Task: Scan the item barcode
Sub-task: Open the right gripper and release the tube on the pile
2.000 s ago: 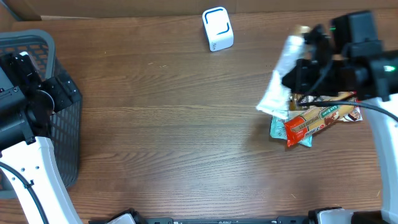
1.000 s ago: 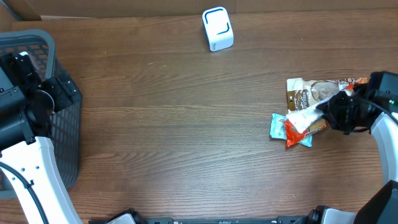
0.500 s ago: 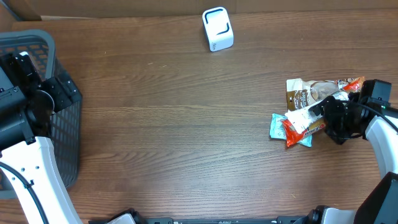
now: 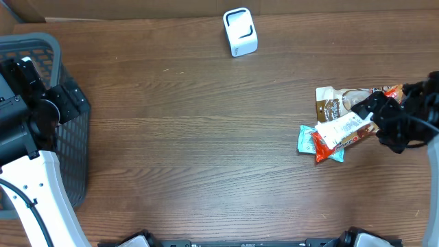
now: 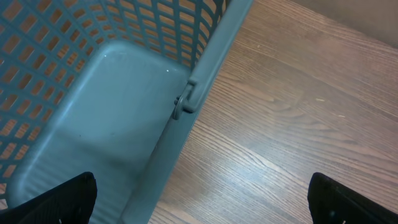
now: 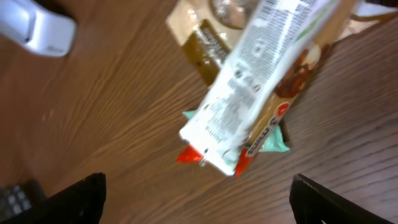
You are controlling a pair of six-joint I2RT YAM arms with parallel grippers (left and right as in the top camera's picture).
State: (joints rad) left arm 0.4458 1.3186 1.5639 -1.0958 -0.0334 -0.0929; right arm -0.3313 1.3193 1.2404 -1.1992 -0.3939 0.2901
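Lying on the snack pile at the table's right side, the white packet [image 4: 341, 127] looks just set down, its printed back facing up. The right gripper [image 4: 392, 123] hovers beside it, jaws wide and empty; the left gripper [image 5: 199, 214] hangs open over the basket [image 4: 65, 147]. Next probably means regrasping and presenting it to the scanner [image 4: 239, 31].

Print on the snack packets [image 6: 261, 81] is unreadable.
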